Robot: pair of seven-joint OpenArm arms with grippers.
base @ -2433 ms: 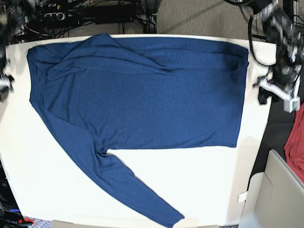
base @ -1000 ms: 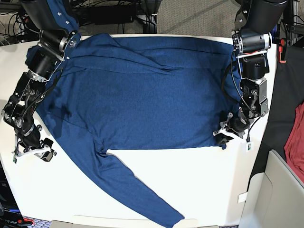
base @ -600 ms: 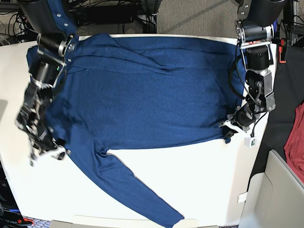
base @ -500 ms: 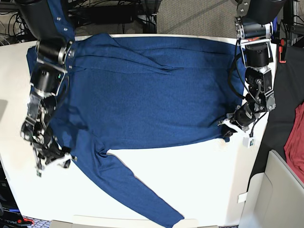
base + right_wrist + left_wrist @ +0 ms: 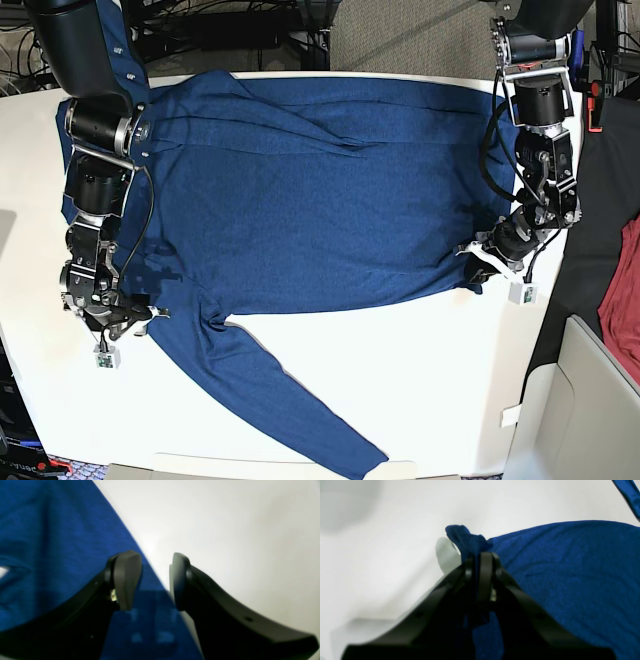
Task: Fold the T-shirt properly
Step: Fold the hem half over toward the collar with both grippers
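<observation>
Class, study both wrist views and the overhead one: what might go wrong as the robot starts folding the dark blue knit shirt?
1. The left gripper pinches only a small bunched corner of the dark blue knit long-sleeved shirt; it may slip out.
2. The right gripper is open astride the sleeve edge; closing may miss the fabric.
3. Lifting now, one-handed, could skew the shirt.

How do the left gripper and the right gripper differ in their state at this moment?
The left gripper is shut, pinching a bunched corner of the shirt; the right gripper is open and holds nothing. The left pulls fabric up into a peak; the right straddles the flat sleeve edge over the table. Both sit at the shirt's edge.
</observation>
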